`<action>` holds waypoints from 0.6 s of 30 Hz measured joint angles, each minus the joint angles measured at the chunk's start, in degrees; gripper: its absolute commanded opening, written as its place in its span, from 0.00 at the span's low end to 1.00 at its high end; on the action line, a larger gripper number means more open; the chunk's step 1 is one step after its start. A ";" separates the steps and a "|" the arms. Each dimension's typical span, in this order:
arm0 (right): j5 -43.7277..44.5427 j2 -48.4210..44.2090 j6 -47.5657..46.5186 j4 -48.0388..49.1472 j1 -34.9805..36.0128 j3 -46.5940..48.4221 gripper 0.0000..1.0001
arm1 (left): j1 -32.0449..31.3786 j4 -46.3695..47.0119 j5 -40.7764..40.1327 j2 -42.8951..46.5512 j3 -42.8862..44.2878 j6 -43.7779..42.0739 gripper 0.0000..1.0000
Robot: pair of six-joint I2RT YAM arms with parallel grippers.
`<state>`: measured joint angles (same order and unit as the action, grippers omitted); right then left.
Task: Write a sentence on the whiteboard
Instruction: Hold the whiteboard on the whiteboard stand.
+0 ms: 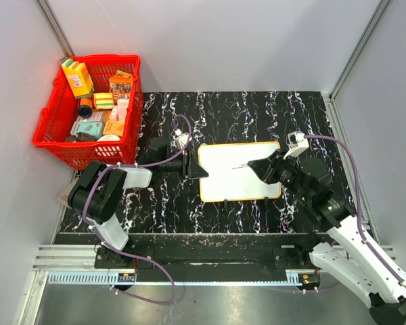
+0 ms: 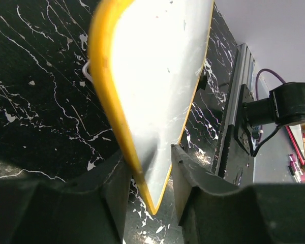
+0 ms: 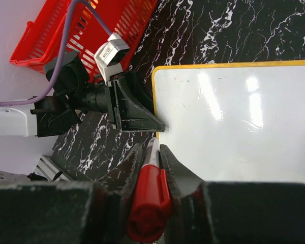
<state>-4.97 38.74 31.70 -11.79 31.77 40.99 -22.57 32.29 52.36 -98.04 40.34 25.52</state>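
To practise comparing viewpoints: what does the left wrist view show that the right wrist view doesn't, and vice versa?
Left wrist only: the whiteboard, orange rim edge-on, between the open left fingers. Right wrist only: the red marker in the right fingers, and the red basket. Both: the whiteboard, the left fingers at its edge, the black marbled table.

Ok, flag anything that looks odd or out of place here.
Nothing spilled or damaged. The whiteboard lies slightly askew on the table, its left rim between the open fingers of the left pincer. It is blank, though the right pincer holds a red marker over it.
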 measured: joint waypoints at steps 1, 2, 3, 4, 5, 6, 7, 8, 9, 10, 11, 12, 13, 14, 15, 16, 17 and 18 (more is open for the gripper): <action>0.00 0.09 0.00 0.02 0.00 -0.11 0.00 | 0.00 0.13 0.00 0.17 -0.13 -0.07 0.59; 0.00 0.17 0.00 0.00 0.00 -0.20 0.00 | -0.02 0.42 -0.02 0.50 -0.46 -0.17 0.64; 0.00 0.28 0.00 -0.02 0.00 -0.26 0.00 | -0.04 0.39 -0.04 1.01 -0.90 -0.24 0.73; 0.00 0.33 -0.02 0.00 0.00 -0.35 0.00 | -0.04 0.55 -0.20 1.79 -1.60 -0.20 0.75; 0.00 0.33 -0.02 0.00 0.00 -0.46 0.00 | -0.04 0.61 -0.28 2.51 -2.21 -0.37 0.78; 0.00 0.33 -0.09 -0.02 0.00 -0.55 0.00 | -0.04 0.61 -0.52 3.41 -2.93 -0.28 0.80; 0.00 0.33 -0.15 0.00 0.00 -0.61 0.00 | -0.04 0.59 -0.81 4.35 -3.54 -0.37 0.82; 0.00 0.33 -0.24 -0.02 0.00 -0.66 0.00 | -0.04 0.59 -1.31 5.46 -4.20 -0.48 0.82; 0.00 0.33 -0.28 0.00 0.00 -0.72 0.00 | -0.02 0.59 -1.62 6.29 -4.63 -0.57 0.83; 0.00 0.33 -0.39 -0.02 0.00 -0.76 0.00 | 0.04 0.76 -1.97 7.13 -5.09 -0.61 0.86; 0.02 0.33 -0.46 -0.02 0.00 -0.81 0.00 | 0.13 0.92 -2.38 7.78 -5.49 -0.63 0.87; 0.02 0.33 -0.50 0.00 0.00 -0.81 0.00 | 0.33 1.18 -2.71 8.39 -5.99 -0.61 0.88; 0.02 0.33 -0.61 0.00 0.00 -0.83 0.00 | 0.74 1.55 -3.26 9.05 -6.67 -0.52 0.89; 0.02 0.35 -0.68 0.00 0.00 -0.83 0.00 | 1.25 1.99 -3.78 9.62 -7.32 -0.42 0.90; 0.04 0.37 -0.81 0.00 0.00 -0.83 0.00 | 1.77 2.25 -4.11 10.01 -7.93 -0.26 0.90; 0.07 0.46 -0.90 0.02 0.00 -0.83 0.00 | 2.32 2.49 -4.52 10.36 -8.48 -0.09 0.90; 0.09 0.59 -0.98 0.07 0.00 -0.83 0.00 | 2.73 2.84 -4.85 10.58 -8.96 0.07 0.86; 0.28 0.83 -1.07 0.15 0.00 -0.85 0.00 | 3.17 3.23 -5.07 10.58 -9.25 0.26 0.83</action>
<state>-4.69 39.57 30.63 -11.64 31.77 40.14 -19.40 35.53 47.29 -87.46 31.09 25.78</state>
